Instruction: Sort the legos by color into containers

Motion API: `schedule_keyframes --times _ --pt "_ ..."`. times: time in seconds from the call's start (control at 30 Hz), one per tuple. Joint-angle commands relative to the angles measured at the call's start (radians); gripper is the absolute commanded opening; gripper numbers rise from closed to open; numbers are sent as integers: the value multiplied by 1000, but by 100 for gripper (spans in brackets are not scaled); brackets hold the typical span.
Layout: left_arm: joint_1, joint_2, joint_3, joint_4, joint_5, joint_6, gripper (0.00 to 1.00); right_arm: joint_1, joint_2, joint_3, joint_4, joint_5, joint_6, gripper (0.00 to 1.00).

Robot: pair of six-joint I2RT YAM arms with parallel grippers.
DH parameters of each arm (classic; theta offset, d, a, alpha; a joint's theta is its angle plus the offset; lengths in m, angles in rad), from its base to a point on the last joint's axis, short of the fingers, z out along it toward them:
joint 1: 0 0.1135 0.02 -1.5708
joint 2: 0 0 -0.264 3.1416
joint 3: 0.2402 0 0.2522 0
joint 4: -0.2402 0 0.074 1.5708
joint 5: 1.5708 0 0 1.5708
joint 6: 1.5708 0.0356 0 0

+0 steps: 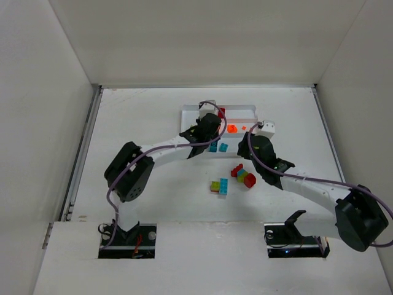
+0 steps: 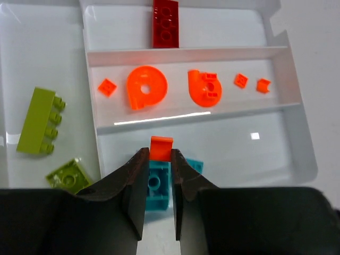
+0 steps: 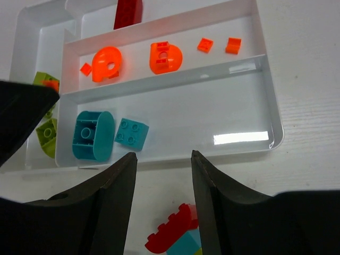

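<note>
Left claw (image 2: 158, 159) pinches a small orange piece (image 2: 161, 146) over the tray's (image 2: 239, 143) middle section. Released here, it would likely land among the other orange pieces (image 2: 146, 86). Right claw (image 3: 163, 155) gapes wide and empty at the tray's near edge.

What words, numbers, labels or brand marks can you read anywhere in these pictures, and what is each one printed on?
No text can be read in any view.
The white tray is plain, with no label or number showing.
Any raised marks on the studs of the dark red brick, the teal brick or the orange piece held in the left claw are too small and blurred to read.
</note>
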Motion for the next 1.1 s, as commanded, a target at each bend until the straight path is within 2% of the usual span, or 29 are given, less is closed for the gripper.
schedule_keyframes --times 0.0,0.17,0.33,0.57,0.63,0.77,0.93,1.07 --pt "42 82 100 24 36 58 18 16 -3 -5 89 12 14 52" --pt "76 192 210 24 47 90 18 14 8 -10 98 0 18 52" --pt "105 239 258 20 47 106 20 17 25 -2 98 -8 15 52" --pt "116 239 221 32 47 98 37 31 28 3 98 -3 8 52" --pt "117 220 210 34 47 98 38 40 25 4 98 0 3 52" --pt "114 109 126 63 47 93 37 75 0 9 95 3 -20 45" --pt "71 -123 -96 101 41 54 35 152 2 36 66 9 -46 27" --pt "27 -315 -303 101 30 20 35 281 -40 4 -12 66 -2 28"
